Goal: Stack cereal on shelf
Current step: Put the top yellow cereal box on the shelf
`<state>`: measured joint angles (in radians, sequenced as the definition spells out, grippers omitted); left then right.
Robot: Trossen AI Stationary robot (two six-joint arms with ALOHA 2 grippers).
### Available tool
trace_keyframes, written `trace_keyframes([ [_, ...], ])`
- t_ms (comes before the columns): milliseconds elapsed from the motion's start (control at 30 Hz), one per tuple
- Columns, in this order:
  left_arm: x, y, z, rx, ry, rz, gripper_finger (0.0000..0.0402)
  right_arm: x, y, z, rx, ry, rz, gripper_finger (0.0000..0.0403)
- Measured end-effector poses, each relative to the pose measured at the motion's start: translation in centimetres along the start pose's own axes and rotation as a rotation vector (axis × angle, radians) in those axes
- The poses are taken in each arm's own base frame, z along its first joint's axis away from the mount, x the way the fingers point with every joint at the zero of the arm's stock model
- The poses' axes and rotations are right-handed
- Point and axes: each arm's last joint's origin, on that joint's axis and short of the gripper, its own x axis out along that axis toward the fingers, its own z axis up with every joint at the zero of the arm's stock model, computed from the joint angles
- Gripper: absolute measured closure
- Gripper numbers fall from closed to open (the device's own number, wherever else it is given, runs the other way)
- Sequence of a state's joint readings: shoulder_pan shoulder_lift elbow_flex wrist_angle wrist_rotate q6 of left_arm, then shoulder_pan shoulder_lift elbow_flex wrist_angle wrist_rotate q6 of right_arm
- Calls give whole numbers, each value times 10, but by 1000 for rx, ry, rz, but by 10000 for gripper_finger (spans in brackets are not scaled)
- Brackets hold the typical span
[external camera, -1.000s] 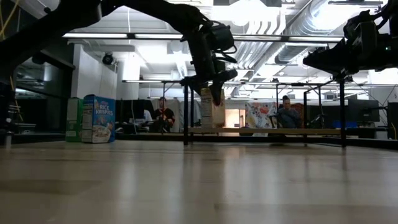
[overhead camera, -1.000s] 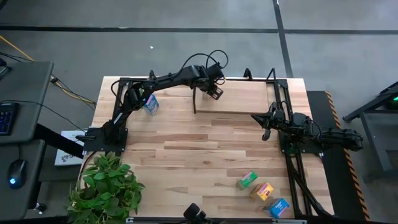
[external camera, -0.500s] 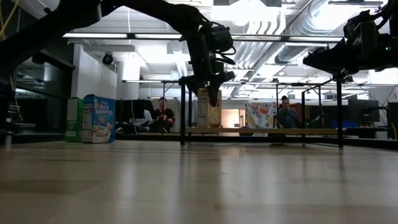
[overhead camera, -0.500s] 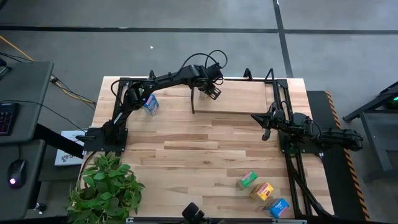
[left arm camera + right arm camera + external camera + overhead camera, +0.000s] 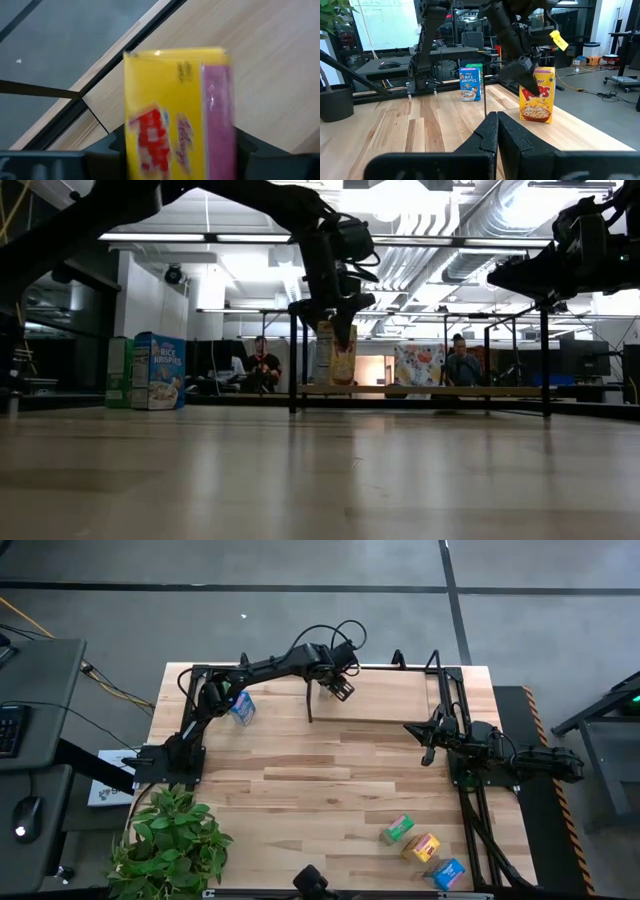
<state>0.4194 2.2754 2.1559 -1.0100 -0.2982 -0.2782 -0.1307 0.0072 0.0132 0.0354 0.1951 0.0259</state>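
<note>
From above: left gripper (image 5: pixel 338 686) reaching over the far left end of the shelf (image 5: pixel 400 705), at the table's (image 5: pixel 300 800) far edge. Blue Rice Krispies box (image 5: pixel 243 707) near the left arm's base; three more cereal boxes at the near right, green (image 5: pixel 398 829), yellow-orange (image 5: pixel 421 846), blue (image 5: pixel 449 872). Right gripper (image 5: pixel 428 742) parked by the shelf's right end. Potted plant (image 5: pixel 170 840) at the near left corner.

At table height: left gripper (image 5: pixel 335 305) open around the top of a yellow Corn Pops box (image 5: pixel 335 353), upright on the shelf board (image 5: pixel 420 391). Rice Krispies box (image 5: pixel 158 370) off to the side (green box just behind it).

Left wrist: yellow box (image 5: pixel 175 112) between the opening fingers (image 5: pixel 117 145), over the light board.

Right wrist: fingers (image 5: pixel 487 132) pressed together, empty. Corn Pops box (image 5: pixel 537 94) upright on the board, the left gripper's fingers at its top.
</note>
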Motion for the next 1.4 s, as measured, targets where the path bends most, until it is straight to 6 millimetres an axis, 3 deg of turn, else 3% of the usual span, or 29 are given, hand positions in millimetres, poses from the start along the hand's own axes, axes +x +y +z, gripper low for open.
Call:
trace_keyframes([
  [267,-17,4,3,4,-29,-11,142,0,0,0,0,0,0,402],
  [433,-16,3,3,16,-26,-12,125,0,0,0,0,0,0,402],
  [633,-16,6,4,35,-30,1,124,0,0,0,0,0,0,402],
  [833,-29,13,16,8,-84,-4,124,0,0,0,0,0,0,402],
  [1100,-61,19,34,28,-199,-4,124,0,0,0,0,0,0,402],
  [1233,-80,20,34,71,-231,-62,125,0,0,0,0,0,0,402],
  [1400,-104,13,31,169,-253,-220,174,0,0,0,0,0,0,402],
])
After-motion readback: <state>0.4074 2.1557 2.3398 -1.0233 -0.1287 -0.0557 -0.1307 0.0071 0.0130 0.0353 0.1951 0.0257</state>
